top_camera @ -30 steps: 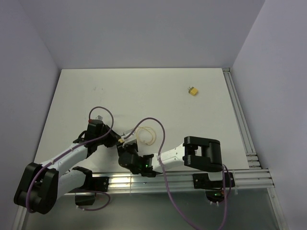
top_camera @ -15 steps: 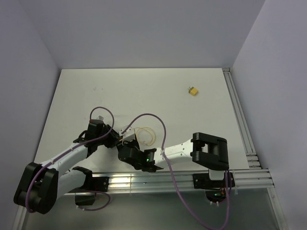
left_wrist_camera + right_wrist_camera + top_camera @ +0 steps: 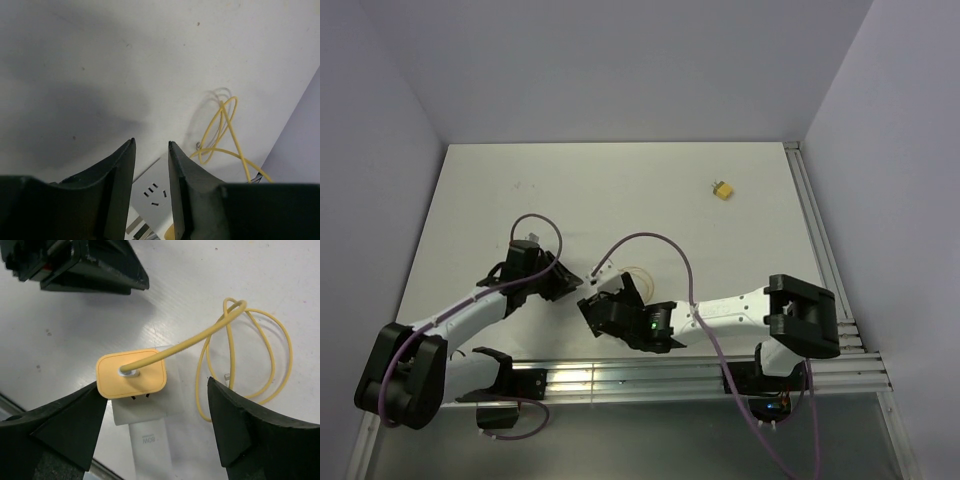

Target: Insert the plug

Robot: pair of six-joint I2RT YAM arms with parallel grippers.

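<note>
A tiny yellow block with a dark end lies alone at the far right of the white table, far from both grippers. The plug, a yellow connector (image 3: 131, 374) with a thin yellow wire loop (image 3: 250, 355), sits on a white block (image 3: 147, 435), with its prongs partly showing. My right gripper (image 3: 153, 382) is wide open and straddles that connector without touching it; it also shows in the top view (image 3: 610, 300). My left gripper (image 3: 151, 145) is open by a narrow gap, just over the table beside the white block.
Aluminium rails run along the table's right edge (image 3: 815, 250) and near edge (image 3: 670, 375). Purple cables (image 3: 660, 245) arch over both arms. The wire loop (image 3: 638, 278) lies just right of the two grippers.
My right arm has swung to the right, and its gripper has drawn back a little from the left one. My left gripper has shifted slightly farther up the table.
</note>
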